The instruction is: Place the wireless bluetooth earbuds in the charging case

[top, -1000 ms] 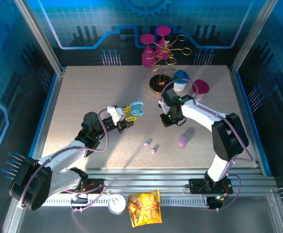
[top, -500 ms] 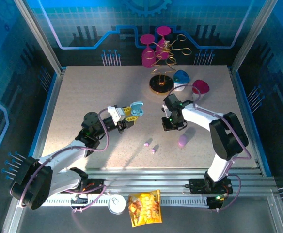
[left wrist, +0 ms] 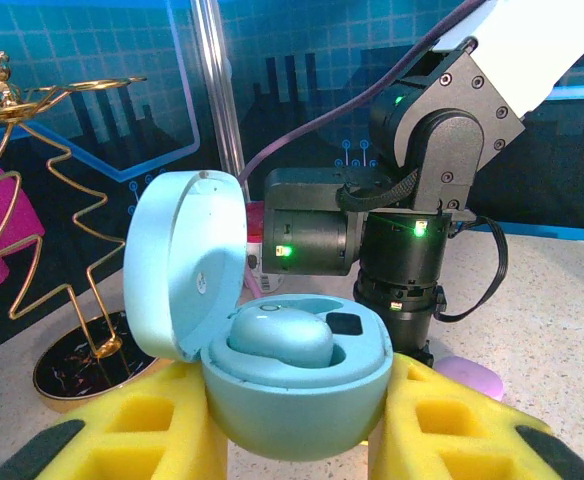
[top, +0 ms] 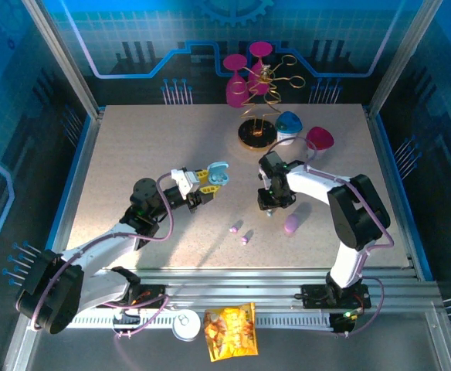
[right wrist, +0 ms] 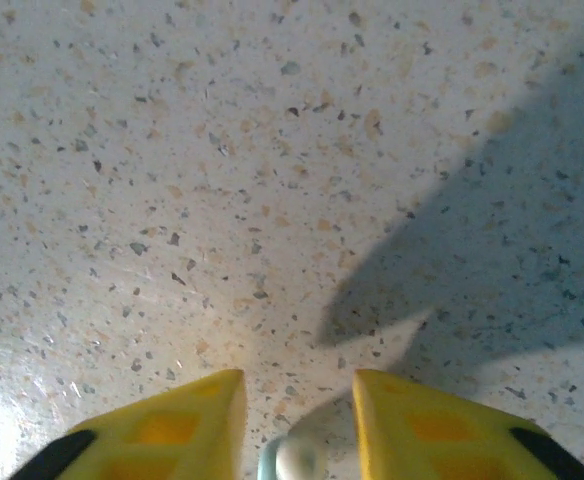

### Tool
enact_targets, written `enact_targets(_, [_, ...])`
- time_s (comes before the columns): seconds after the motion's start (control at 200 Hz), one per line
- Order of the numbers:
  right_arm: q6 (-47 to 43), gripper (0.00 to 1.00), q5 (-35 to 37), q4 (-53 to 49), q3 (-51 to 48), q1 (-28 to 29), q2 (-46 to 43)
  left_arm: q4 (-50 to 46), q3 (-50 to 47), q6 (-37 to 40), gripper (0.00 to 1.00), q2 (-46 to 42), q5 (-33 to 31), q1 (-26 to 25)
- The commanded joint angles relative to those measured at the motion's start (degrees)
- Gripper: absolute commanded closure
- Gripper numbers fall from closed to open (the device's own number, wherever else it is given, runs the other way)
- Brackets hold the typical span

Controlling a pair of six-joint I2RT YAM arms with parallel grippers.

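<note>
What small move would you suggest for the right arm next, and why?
Probably close the right gripper on the pale blue earbud sitting between its parted fingers; the left gripper holds the open charging case with one seat apparently free.

Place: robot lab cell | cues: aluminium frame (top: 59,58), blue circuit-print walls (top: 133,46), speckled table (top: 133,154)

Pale blue case (left wrist: 297,400), lilac earbuds (top: 234,229), yellow end effector pads (right wrist: 182,425), speckled beige table (top: 133,154)

Pale blue charging case (left wrist: 292,410) open, lid raised, one blue earbud (left wrist: 277,335) seated inside; another pale earbud (right wrist: 292,462) between the right hand's (right wrist: 298,388) parted fingertips; lilac earbud (top: 234,228) and second lilac earbud (top: 245,239) loose on tabletop (top: 133,154) at the case's 5 o'clock
</note>
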Motion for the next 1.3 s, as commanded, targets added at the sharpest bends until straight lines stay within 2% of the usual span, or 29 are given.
enact_targets(0.0, [0.16, 0.6, -1.27, 1.5, -0.54, 0.24, -3.06, 1.63, 0.34, 0.51, 0.85, -0.41, 0.39, -0.31])
enact_targets(0.115, [-0.08, 0.54, -1.54, 2.31, -1.18, 0.09, -4.92, 1.82, 0.27, 0.42, 0.85, -0.3, 0.43, -0.32])
enact_targets(0.34, [-0.29, 0.53, -0.14, 0.62, -1.42, 0.0, -5.55, 1.73, 0.21, 0.36, 0.85, -0.73, 0.44, -0.31])
enact_targets(0.59, [-0.69, 0.59, -1.42, -1.01, -3.82, 0.3, -6.67, 1.79, 0.43, 0.38, 0.85, -0.49, 0.49, -0.32])
enact_targets(0.906, [1.11, 0.76, -3.73, -0.25, -8.69, 1.97, -8.91, 2.69, 1.04, 0.05, 0.85, 0.59, 0.9, -0.39])
enact_targets(1.296, [1.91, 0.86, -4.75, 1.39, -6.59, 4.46, -5.44, 1.71, 0.24, 0.08, 0.85, -1.33, 0.58, -0.48])
